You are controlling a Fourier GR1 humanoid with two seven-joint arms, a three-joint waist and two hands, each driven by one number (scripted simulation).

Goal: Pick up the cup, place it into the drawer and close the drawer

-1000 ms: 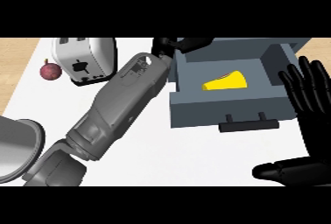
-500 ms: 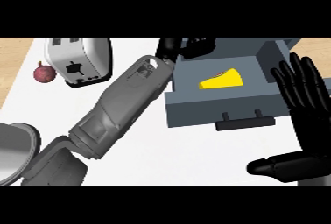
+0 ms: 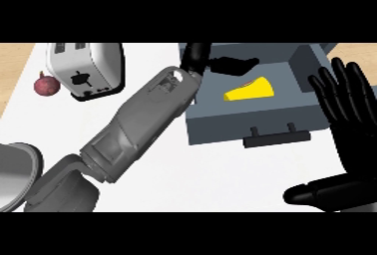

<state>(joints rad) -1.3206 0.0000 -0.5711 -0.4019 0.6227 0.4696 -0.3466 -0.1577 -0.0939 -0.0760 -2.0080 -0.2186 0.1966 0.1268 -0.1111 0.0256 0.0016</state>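
The yellow cup lies on its side inside the open grey drawer, apart from both hands. My left forearm crosses the counter from the lower left. My left hand hovers over the drawer's back left corner, fingers relaxed and holding nothing, just above and left of the cup. My right hand stands open at the right edge, fingers up, beside the drawer's right side. The drawer's dark handle faces me.
A white toaster stands at the back left with a dark red fruit beside it. A grey round vessel shows at the left edge. White counter lies in front of the drawer.
The cup stays put in the drawer. My left hand's fingers have spread a little further right over the drawer's back. The right hand has barely shifted.
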